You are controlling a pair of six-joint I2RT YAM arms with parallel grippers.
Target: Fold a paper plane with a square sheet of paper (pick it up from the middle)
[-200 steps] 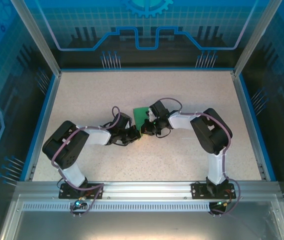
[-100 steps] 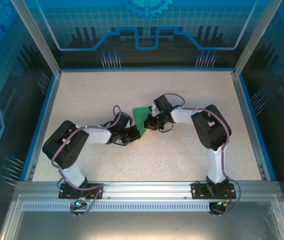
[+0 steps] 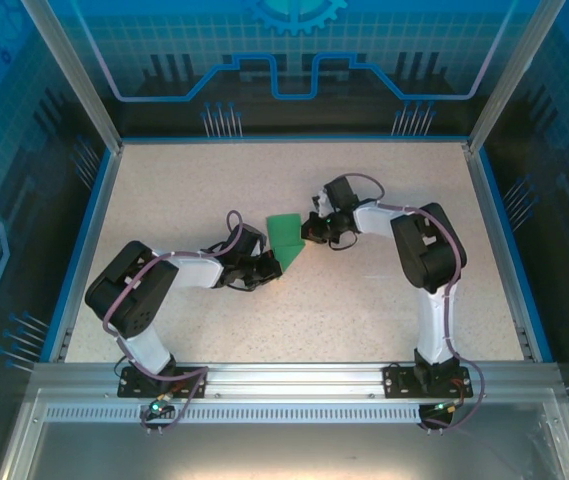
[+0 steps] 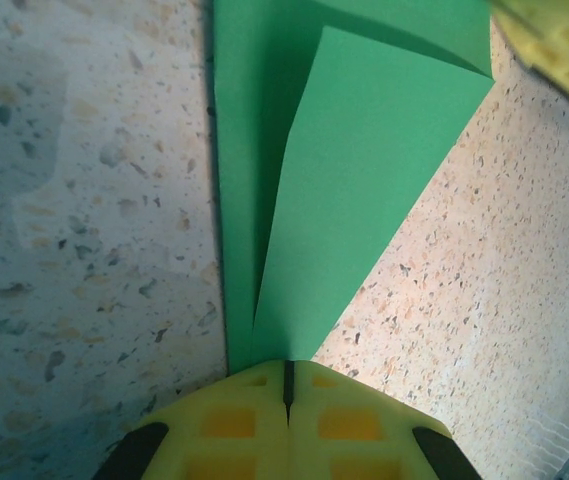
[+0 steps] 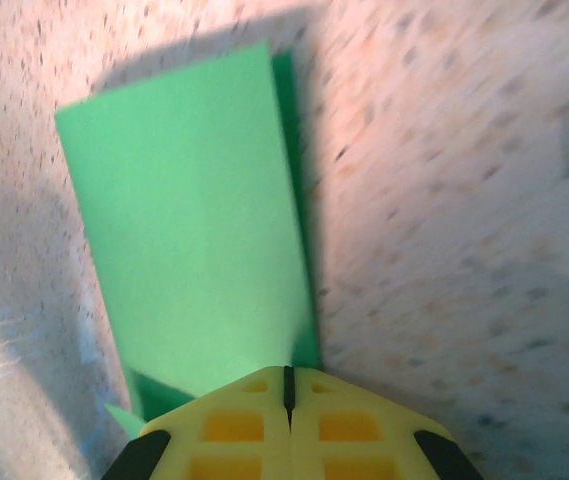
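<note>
Paper plane (image 3: 285,237), half folded, on the surface (image 3: 184,190), ends hidden beneath left end effector (image 4: 286,373) and right end effector (image 5: 287,381), both pressed together; any pinch cannot be told

Green paper sheet (image 3: 286,239) lies mid-table, partly folded: a broad rectangle at the far end, tapering to a point at the near end, flat on the speckled table (image 3: 364,320). Left gripper (image 3: 270,268) sits at the sheet's near end, fingertips against it, jaws closed. Right gripper (image 3: 311,231) is at the sheet's right edge near the far end, also closed and touching the edge. The view is too small to tell a pinch from a press on either side. Left arm (image 3: 139,290) reaches in low from the near-left, elbow folded. Right arm (image 3: 426,255) stands up from the near-right and bends over toward centre. Both bases are bolted to the aluminium rail (image 3: 294,382) at the near edge.
</note>
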